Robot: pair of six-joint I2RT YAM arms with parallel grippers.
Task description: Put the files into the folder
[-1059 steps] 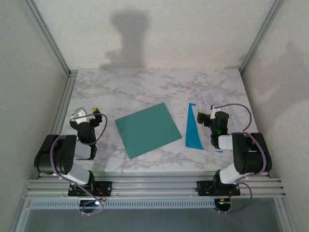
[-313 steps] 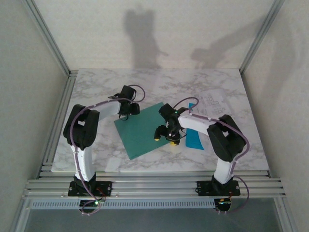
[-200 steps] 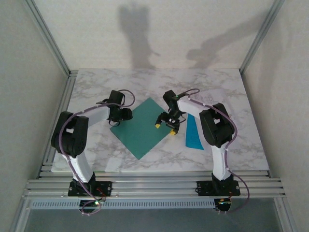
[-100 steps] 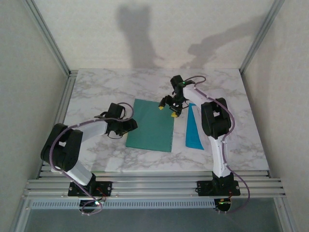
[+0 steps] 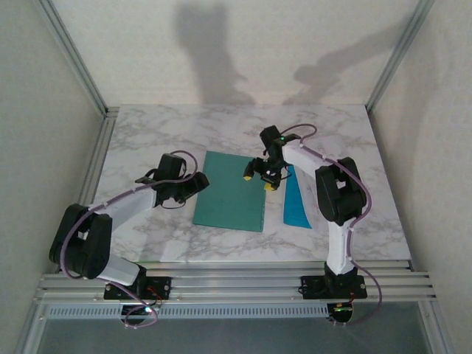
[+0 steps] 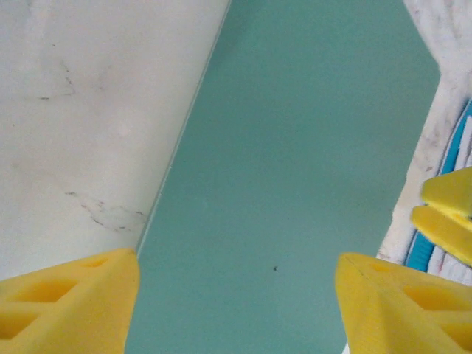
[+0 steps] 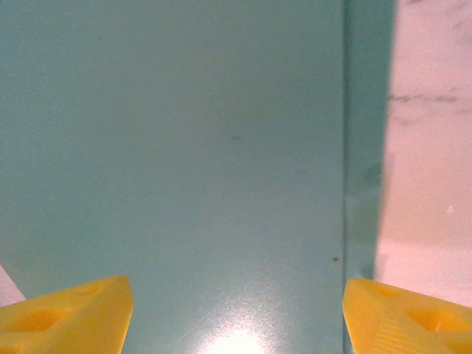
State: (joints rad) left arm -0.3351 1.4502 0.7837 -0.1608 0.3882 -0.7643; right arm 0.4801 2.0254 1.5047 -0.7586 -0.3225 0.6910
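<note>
Since, on the white marbled table (image 5: 147, 140), the thin teal-green card folder (image 5: 230, 193) lies closed and flat, I judge it could skate away or crease if a finger shoves its edge instead of lifting the cover. Left arm: stretched low, left gripper (image 5: 199, 184) at the folder's left edge, jaws spread, empty. Right arm: reaching across, right gripper (image 5: 258, 181) over the far right corner, jaws spread, empty.
</note>
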